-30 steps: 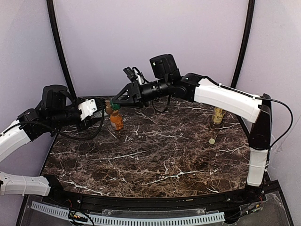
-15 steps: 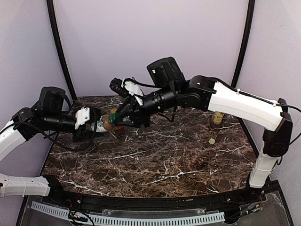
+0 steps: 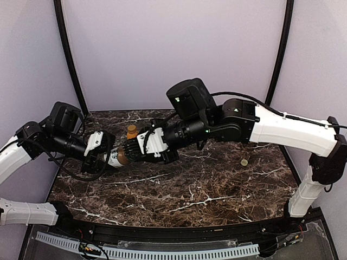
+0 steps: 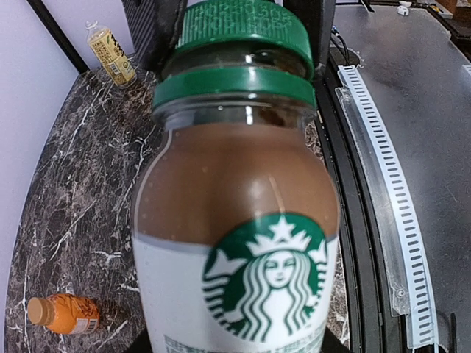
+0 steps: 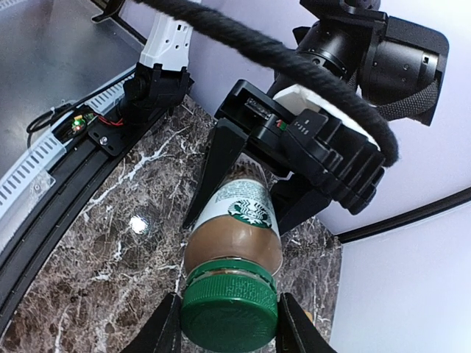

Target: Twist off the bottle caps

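Over the dark marble surface, the left pincer clamps the coffee bottle, which lies sideways in the air between both pincers. The right pincer is closed around its dark green cap.

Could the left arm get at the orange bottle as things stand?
Probably not: the left gripper is shut on the coffee bottle, whose green cap the right gripper grips. The orange bottle stands just behind them.

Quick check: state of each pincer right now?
Left pincer: closed, holding the coffee bottle by its body.
Right pincer: closed on the green cap.
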`<action>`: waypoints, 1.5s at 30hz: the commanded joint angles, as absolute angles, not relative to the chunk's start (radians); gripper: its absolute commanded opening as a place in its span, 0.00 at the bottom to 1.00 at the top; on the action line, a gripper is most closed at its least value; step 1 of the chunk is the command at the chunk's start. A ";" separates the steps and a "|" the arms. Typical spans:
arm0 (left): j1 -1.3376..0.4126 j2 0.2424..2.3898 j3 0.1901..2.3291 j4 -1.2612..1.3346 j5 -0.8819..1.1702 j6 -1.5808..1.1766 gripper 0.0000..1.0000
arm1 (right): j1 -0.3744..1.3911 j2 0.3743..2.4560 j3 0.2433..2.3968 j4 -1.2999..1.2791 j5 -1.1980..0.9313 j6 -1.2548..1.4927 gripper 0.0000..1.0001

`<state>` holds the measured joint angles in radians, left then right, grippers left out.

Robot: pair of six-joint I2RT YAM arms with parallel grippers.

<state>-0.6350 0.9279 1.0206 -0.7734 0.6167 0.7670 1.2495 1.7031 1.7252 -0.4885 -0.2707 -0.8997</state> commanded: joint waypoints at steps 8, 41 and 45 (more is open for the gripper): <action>-0.640 0.923 1.023 -0.801 0.667 0.756 0.11 | 1.278 1.698 1.714 -0.358 -0.151 -1.008 0.40; -0.580 0.869 0.973 -0.600 0.538 0.589 0.07 | 0.919 1.557 1.644 -0.590 0.084 -0.089 0.00; -0.558 0.857 0.957 -0.562 0.513 0.556 0.09 | 0.795 1.641 1.581 -0.849 0.095 0.185 0.00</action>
